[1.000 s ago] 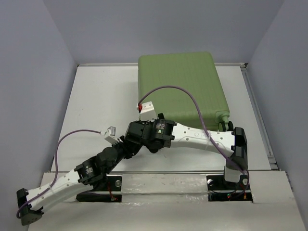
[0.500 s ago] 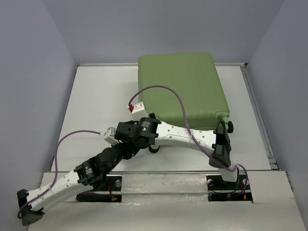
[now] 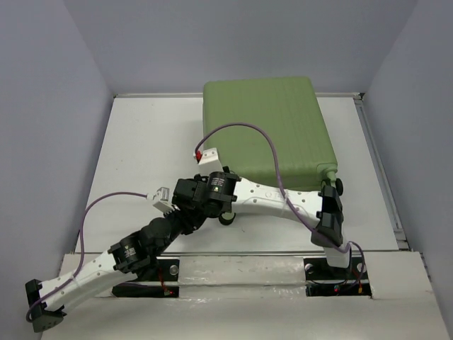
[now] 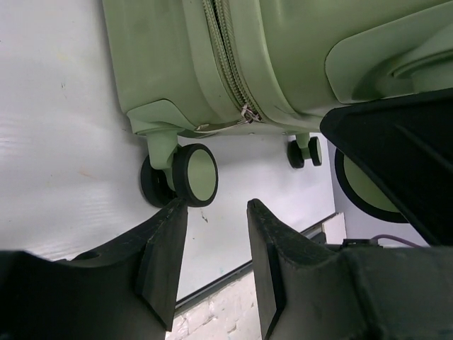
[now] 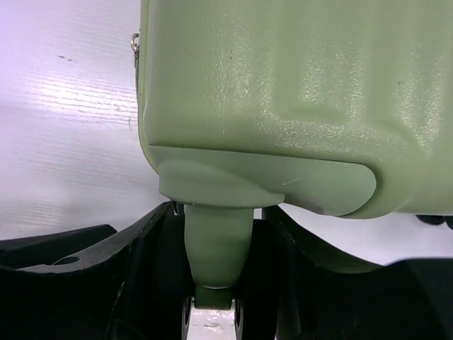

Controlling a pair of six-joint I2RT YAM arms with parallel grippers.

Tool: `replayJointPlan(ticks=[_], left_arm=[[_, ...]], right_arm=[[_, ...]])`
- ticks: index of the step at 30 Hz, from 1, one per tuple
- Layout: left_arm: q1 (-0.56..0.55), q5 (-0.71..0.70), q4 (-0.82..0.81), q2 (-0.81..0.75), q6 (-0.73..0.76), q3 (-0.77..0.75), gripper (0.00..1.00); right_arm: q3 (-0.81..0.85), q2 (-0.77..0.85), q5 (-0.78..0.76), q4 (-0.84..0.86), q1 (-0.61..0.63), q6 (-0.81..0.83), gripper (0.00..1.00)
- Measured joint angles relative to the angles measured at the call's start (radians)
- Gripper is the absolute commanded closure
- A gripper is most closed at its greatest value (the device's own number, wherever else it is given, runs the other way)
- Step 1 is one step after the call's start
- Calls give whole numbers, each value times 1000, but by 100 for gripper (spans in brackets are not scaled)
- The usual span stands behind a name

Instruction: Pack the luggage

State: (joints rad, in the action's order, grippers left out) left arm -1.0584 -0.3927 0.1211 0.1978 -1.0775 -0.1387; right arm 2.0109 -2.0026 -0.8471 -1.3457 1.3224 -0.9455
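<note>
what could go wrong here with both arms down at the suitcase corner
The right jaws straddle a wheel stem of the closed luggage; pulling there could drag the whole thing instead of opening it.
The left arm and right arm crowd that same corner and could bump each other.
The purple cable arches above the luggage and might snag.

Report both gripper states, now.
Left gripper: open, holding nothing.
Right gripper: jaws straddle a wheel stem of the luggage; cannot tell whether they grip it.
</note>
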Motion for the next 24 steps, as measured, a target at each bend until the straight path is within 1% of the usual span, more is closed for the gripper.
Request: replayJointPlan(ticks=[2, 4, 6, 8, 9, 13, 17, 21, 24], left_arm=[[0, 0, 0, 3, 4, 0, 44], [0, 0, 1, 12, 11, 0, 42], [0, 2, -1, 28, 22, 0, 41], [0, 13, -8, 50, 38, -1, 41], [0, 20, -16, 64, 51, -1, 41], [0, 55, -82, 137, 112, -13, 41], [0, 91, -171, 297, 191, -71, 44], [-8, 125, -277, 423, 262, -121, 45], [-46, 134, -347, 496, 307, -144, 46]], right_arm=[[-51, 34, 1, 31, 0, -1, 93], [-128, 88, 9, 95, 0, 8, 93], [-289, 199, 33, 239, 0, 28, 93], [-409, 301, 60, 331, 0, 55, 93], [-473, 359, 80, 370, 0, 70, 93], [-616, 500, 115, 449, -3, 119, 93], [-679, 572, 133, 482, -8, 148, 93], [-690, 576, 145, 498, -12, 157, 93], [-702, 581, 147, 511, -12, 162, 93]])
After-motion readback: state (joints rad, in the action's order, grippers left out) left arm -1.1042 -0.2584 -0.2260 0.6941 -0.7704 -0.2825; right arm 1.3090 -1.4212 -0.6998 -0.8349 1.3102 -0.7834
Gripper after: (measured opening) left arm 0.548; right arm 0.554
